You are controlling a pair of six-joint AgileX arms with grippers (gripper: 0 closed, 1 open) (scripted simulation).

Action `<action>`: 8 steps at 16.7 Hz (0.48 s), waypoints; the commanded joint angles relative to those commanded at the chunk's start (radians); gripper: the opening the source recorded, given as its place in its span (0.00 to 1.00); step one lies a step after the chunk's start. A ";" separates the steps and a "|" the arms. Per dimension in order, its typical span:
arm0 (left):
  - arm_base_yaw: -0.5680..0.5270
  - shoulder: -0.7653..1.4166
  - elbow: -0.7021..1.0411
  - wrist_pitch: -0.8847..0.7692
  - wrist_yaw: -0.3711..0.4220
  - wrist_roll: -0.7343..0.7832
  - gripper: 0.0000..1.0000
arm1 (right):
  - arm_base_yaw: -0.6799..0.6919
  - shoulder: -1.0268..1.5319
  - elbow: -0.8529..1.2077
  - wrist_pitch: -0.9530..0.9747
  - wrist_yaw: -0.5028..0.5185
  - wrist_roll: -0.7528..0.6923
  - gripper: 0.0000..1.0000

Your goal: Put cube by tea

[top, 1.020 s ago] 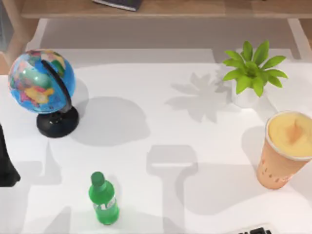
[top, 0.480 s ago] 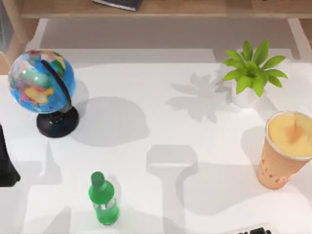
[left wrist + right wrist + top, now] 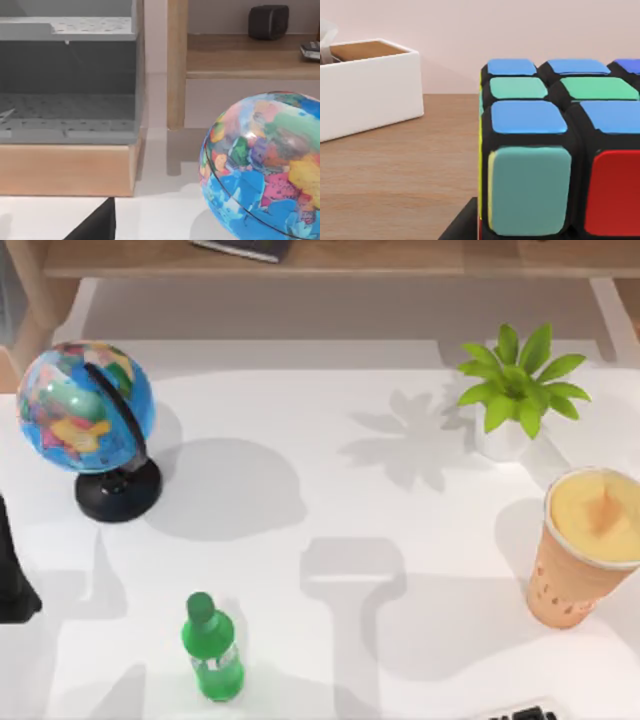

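The cube [image 3: 555, 150], black-framed with blue, green, teal and red stickers, sits right in front of the right wrist camera. My right gripper [image 3: 555, 234] is shut on it, and one dark finger [image 3: 462, 226] lies against its side. The tea [image 3: 590, 545], a tall tan cup with a creamy orange top, stands at the table's right edge in the top view. A black-and-pale piece [image 3: 520, 711] pokes in at the front edge below the tea; I cannot tell what it is. My left arm [image 3: 12, 570] is parked at the left edge.
A globe [image 3: 88, 410] on a black stand is at the back left. A green bottle [image 3: 212, 650] stands front left and a potted plant [image 3: 515, 390] back right. Behind the cube, a white box [image 3: 367, 87] rests on a wooden surface.
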 joint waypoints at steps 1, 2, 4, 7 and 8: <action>0.000 0.000 0.000 0.000 0.000 0.000 1.00 | 0.000 0.000 0.000 0.000 0.000 0.000 0.10; 0.000 0.000 0.000 0.000 0.000 0.000 1.00 | 0.000 0.000 0.000 0.000 0.000 0.000 0.02; 0.000 0.000 0.000 0.000 0.000 0.000 1.00 | 0.000 0.000 0.000 0.000 0.000 0.000 0.00; 0.000 0.000 0.000 0.000 0.000 0.000 1.00 | 0.000 0.000 0.000 0.000 0.000 0.000 0.00; 0.000 0.000 0.000 0.000 0.000 0.000 1.00 | 0.000 0.000 0.000 0.000 0.000 0.000 0.00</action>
